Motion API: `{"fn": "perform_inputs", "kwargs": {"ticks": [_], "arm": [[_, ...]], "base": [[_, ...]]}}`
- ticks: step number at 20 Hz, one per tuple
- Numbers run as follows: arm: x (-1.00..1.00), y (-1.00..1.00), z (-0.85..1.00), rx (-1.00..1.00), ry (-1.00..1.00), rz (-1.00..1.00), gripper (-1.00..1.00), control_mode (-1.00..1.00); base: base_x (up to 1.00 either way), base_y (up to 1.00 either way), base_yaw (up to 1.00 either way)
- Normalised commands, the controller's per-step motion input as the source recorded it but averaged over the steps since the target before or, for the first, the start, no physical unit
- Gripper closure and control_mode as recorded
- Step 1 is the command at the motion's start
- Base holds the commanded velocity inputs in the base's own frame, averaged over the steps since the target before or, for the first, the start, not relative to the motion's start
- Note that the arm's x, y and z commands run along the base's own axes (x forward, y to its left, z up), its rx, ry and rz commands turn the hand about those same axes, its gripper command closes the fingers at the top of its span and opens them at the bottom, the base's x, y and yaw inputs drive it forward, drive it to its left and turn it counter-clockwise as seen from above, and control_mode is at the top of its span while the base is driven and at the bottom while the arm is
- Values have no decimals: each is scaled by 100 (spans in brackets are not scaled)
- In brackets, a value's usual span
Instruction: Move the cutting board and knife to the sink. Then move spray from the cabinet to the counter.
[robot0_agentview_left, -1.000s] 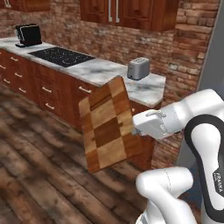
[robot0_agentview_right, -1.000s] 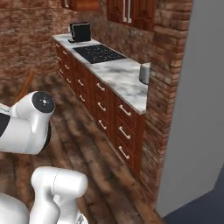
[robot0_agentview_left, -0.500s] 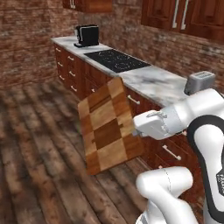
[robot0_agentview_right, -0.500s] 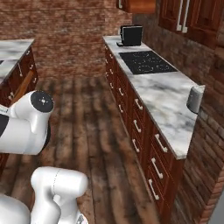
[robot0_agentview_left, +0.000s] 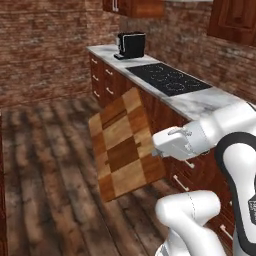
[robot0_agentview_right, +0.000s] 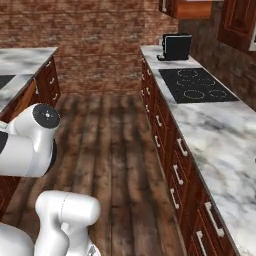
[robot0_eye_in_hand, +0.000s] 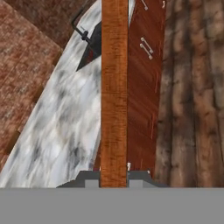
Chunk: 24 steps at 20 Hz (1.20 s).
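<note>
The cutting board (robot0_agentview_left: 125, 145) is up in the air, above the wooden floor (robot0_agentview_left: 45, 165). It stands on its edge and tilts a bit. It is a patchwork of light and dark brown squares. It hangs just in front of the counter's brown drawers (robot0_agentview_left: 107, 85).

To the right of the board is the gripper (robot0_agentview_left: 156, 150). It is closed tight on the board's right edge and holds it up. In the hand view the board (robot0_eye_in_hand: 114, 87) looks like one thin brown strip that runs from the top down to the gripper (robot0_eye_in_hand: 114, 179). One finger tip (robot0_eye_in_hand: 91, 183) sits on each side of the strip, pressed against it.

The counter (robot0_agentview_left: 200, 102) is behind the board and to its right. It is white and grey marble. A black stove top (robot0_agentview_left: 167, 79) lies flat in the counter. Past the stove top, at the far end of the counter, stands a black coffee machine (robot0_agentview_left: 131, 45).

In the right base view the counter (robot0_agentview_right: 210, 135) runs along the right side, with the stove top (robot0_agentview_right: 195, 85) in it and the coffee machine (robot0_agentview_right: 176, 46) at its far end. Across the floor (robot0_agentview_right: 115, 145) from the counter, on the left, is another marble top (robot0_agentview_right: 20, 60).
</note>
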Motion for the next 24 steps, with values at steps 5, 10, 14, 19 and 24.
{"fn": "perform_inputs", "kwargs": {"ticks": [5,10,14,19,24], "arm": [[0,0,0,0,0,0,100,100],[0,0,0,0,0,0,100,100],[0,0,0,0,0,0,100,100],[0,0,0,0,0,0,100,100],[0,0,0,0,0,0,100,100]], "base": [[100,0,23],[100,0,29],[100,0,33],[100,0,36],[100,-4,45]]}}
